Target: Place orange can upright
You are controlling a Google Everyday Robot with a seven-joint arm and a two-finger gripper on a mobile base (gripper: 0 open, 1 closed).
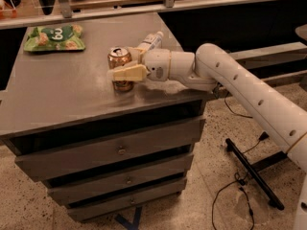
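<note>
The orange can (119, 56) stands upright on the grey cabinet top (62, 97), near its middle, with the silver pull-tab top facing up. My gripper (120, 67) reaches in from the right on the white arm (240, 87) and is open around the can. The near cream-coloured finger (128, 73) lies across the can's front side. The far finger is hidden behind the can. The can's base rests on the surface.
A clear plastic bottle with a white label (149, 41) lies just behind the gripper's wrist. A green snack bag (54, 37) lies at the back left corner. The cabinet has several drawers (120, 150) below. A black stand and cables (252, 171) lie on the floor at right.
</note>
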